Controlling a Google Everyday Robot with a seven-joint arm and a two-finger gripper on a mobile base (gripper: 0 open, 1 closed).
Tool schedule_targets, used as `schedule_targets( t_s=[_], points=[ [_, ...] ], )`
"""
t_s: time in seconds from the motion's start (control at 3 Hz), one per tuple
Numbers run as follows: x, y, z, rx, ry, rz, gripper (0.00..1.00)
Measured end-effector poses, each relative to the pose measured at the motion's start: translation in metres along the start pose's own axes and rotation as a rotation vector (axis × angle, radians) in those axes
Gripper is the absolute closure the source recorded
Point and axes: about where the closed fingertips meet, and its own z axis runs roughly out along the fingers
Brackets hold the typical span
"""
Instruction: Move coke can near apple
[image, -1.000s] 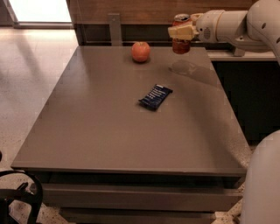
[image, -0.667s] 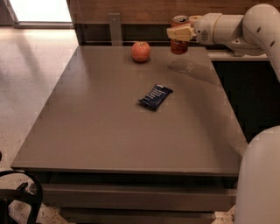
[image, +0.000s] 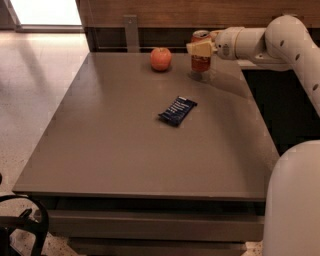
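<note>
**Claw (image: 201, 48) lowered the coke can (image: 201, 62) beside the apple (image: 161, 59)**

The grey-brown surface (image: 125, 150) filled most of the view and carried everything that mattered. The white arm (image: 280, 40) reached in from the right along its far edge. A flat dark blue packet (image: 177, 110) lay toward the middle, well apart from both task items.

The claw was pinching the can's upper half, with one pale finger across the front of the can. Against the view a second earlier, the can had dropped lower and drifted slightly left, toward the apple. The apple and the packet had not shifted.

The can stood upright at the far edge, near the apple on its right, with a bare strip of surface between them. Its base sat at or just above the surface, with a shadow directly below; whether it actually touched could not be told.

The carrying looked nearly finished. What seemed left was to settle the can fully and let go. A tall, narrow can would tip easily if the fingers dragged on it while parting.
</note>
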Motion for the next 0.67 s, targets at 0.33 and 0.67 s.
schedule_targets(
  t_s=[0.33,0.67],
  points=[
    [0.0131,0.0021,0.0068,0.001,0.006,0.026,1.00],
    [0.0228,0.0047,0.0118,-0.003,-0.021,0.043,1.00]
  ],
)
